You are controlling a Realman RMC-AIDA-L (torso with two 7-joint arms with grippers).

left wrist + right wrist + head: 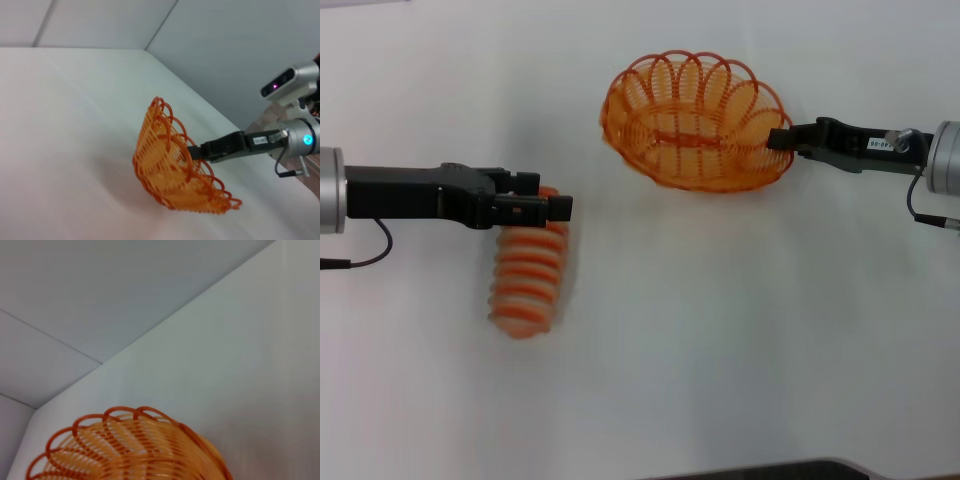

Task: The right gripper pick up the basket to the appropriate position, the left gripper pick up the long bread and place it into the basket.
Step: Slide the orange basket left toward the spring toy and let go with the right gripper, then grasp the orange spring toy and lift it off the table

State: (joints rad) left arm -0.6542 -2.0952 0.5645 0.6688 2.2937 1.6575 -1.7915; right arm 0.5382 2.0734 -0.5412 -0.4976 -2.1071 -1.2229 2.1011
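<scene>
At mid-left the left gripper [558,208], arm level, has its jaws over the bread's [525,285] upper end, grip unclear, bread not yet in the basket [695,120], which sits tilted at upper right, its rim pinched by the right gripper [782,139].
</scene>
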